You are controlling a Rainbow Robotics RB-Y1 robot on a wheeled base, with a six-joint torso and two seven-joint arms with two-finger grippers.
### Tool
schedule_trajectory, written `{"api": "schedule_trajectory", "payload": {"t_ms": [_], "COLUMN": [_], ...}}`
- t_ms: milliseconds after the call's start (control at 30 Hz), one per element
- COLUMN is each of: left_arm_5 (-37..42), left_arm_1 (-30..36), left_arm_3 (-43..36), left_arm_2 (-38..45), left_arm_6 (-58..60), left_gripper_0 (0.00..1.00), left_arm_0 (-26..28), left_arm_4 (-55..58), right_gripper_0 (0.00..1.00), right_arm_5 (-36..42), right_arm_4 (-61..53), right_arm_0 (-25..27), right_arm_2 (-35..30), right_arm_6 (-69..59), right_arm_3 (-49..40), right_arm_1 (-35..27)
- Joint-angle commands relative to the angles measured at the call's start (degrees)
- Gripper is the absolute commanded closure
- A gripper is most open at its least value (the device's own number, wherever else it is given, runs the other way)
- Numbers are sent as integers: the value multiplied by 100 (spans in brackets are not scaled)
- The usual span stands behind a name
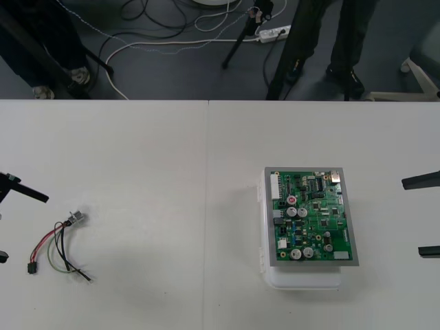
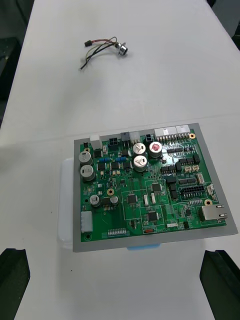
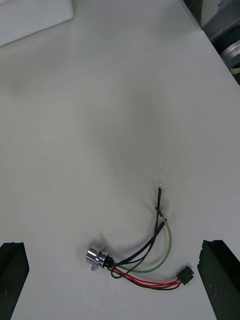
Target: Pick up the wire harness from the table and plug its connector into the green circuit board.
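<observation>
Wires in red, black and green make up the small harness (image 1: 58, 247), which lies loose on the plain light table (image 1: 137, 151) near its left side. It is well apart from the green circuit board (image 1: 313, 216), which sits on a white base (image 1: 302, 278) right of the table's middle seam.

The left gripper (image 1: 22, 228) stands at the left edge just beside the harness, its black fingers spread wide and holding nothing. The right gripper (image 1: 411, 217) stands at the right edge, likewise wide open and empty.

The left wrist view gives the harness closely. The round metal socket (image 3: 97, 257) with its flange and the small black plug (image 3: 186, 276) both rest on the table, just ahead of and between that gripper's open fingers (image 3: 11, 275).

The right wrist view gives the board's face, with white connectors along the edge that faces the harness.

Bare table stretches between harness and board, and from the board up to the far edge.
</observation>
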Motion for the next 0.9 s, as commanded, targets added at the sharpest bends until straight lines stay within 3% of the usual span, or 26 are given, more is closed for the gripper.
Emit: {"api": "schedule_trajectory", "payload": {"t_ms": [33, 633, 900], "left_arm_5": [1082, 4360, 4624], "left_arm_1": [617, 1637, 1742], "left_arm_3": [-232, -944, -979], "left_arm_2": [-580, -2505, -3744], "left_arm_6": [-1054, -2196, -2680], "left_gripper_0": [0, 0, 0], "left_arm_0": [-176, -299, -1353], "left_arm_4": [-236, -2091, -3040], "right_gripper_0": [0, 0, 0], "right_arm_5": [-29, -29, -29], "right_arm_4": [-310, -1188, -1206], "right_arm_0": [79, -88, -88], "right_arm_2": [45, 54, 54], "right_arm_6": [158, 263, 422], "right_arm_3": [185, 774, 888], "right_arm_1": [33, 165, 587]}}
